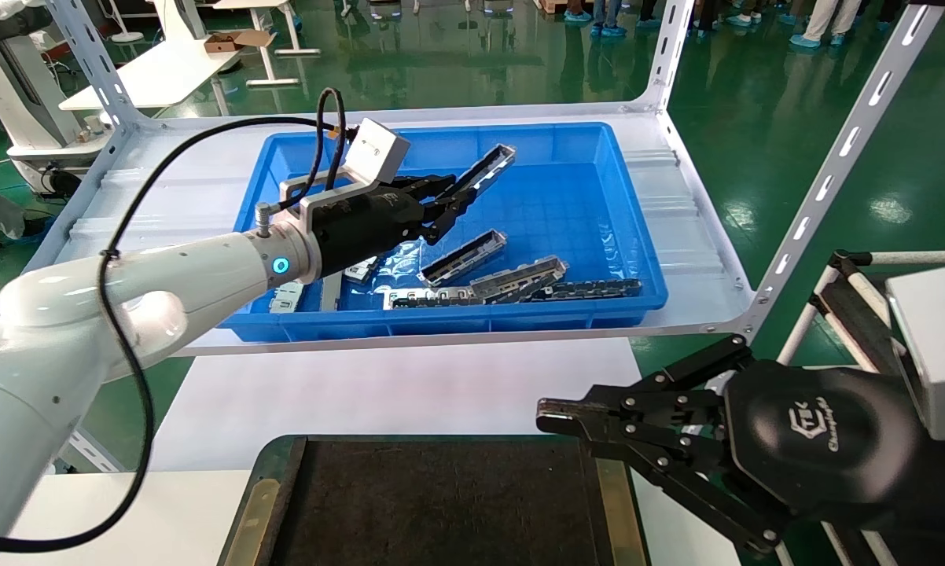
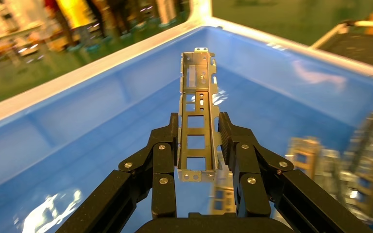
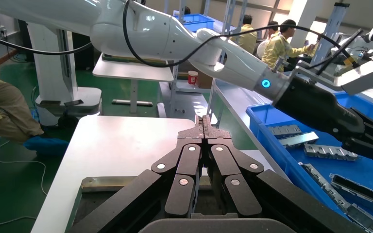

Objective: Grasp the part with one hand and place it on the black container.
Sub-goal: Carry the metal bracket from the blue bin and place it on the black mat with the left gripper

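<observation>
My left gripper (image 1: 450, 198) is shut on the part (image 1: 485, 168), a long silvery metal channel bar that it holds in the air above the blue bin. In the left wrist view the part (image 2: 198, 114) sticks out straight ahead, and the black fingers (image 2: 163, 145) press on both of its sides. The black container (image 1: 441, 503), a flat dark tray with brass-coloured edge strips, lies at the near edge of the white table. My right gripper (image 1: 555, 417) hovers shut and empty over the tray's right corner; its fingertips (image 3: 204, 127) meet in the right wrist view.
The blue bin (image 1: 637, 259) sits on a white rack shelf (image 1: 700, 236) and holds several more channel bars (image 1: 463, 257) and a black chain-like strip (image 1: 590, 289). Slanted rack posts (image 1: 834, 165) rise at the shelf's corners. A white table (image 1: 394, 393) lies between bin and tray.
</observation>
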`<state>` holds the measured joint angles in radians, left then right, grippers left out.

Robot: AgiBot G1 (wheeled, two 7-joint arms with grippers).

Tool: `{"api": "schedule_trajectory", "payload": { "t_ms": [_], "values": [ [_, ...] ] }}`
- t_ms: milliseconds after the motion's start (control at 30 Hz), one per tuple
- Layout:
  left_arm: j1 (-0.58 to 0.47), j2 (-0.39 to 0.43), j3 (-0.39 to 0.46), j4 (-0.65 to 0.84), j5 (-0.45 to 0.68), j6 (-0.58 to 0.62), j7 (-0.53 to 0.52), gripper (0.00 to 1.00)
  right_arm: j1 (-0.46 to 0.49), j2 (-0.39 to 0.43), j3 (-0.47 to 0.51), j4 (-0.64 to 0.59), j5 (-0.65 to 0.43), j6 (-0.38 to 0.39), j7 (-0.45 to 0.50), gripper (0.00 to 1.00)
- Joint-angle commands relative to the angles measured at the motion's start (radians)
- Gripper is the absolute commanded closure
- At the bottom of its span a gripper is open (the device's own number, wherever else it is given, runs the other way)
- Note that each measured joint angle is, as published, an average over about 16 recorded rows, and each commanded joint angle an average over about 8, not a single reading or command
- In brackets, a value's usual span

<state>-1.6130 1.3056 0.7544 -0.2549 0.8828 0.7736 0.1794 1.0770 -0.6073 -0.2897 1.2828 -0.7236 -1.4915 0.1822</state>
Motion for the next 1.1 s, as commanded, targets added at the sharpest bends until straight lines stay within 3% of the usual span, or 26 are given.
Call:
{"api": "schedule_trajectory", "payload": {
  "t_ms": [33, 400, 667, 867, 1100],
  "values": [
    [-0.008, -0.014, -0.005, 0.004, -0.010, 0.054, 0.022, 1.00, 0.000, 0.000, 0.000, 0.000, 0.000, 0.000, 0.000, 1.00],
    [0.016, -0.107, -0.020, -0.056, -0.053, 0.321, 0.039, 1.00, 0.000, 0.000, -0.001, 0.000, 0.001, 0.000, 0.000, 1.00],
    [0.118, -0.189, -0.016, -0.232, -0.076, 0.426, -0.011, 1.00, 0.000, 0.001, -0.001, 0.000, 0.001, 0.001, -0.001, 1.00],
    [0.247, -0.267, -0.012, -0.454, -0.097, 0.411, -0.083, 1.00, 0.000, 0.001, -0.002, 0.000, 0.001, 0.001, -0.001, 1.00],
    [0.438, -0.367, 0.008, -0.740, -0.095, 0.274, -0.185, 1.00, 0.000, 0.001, -0.002, 0.000, 0.001, 0.001, -0.001, 1.00]
  ]
}}
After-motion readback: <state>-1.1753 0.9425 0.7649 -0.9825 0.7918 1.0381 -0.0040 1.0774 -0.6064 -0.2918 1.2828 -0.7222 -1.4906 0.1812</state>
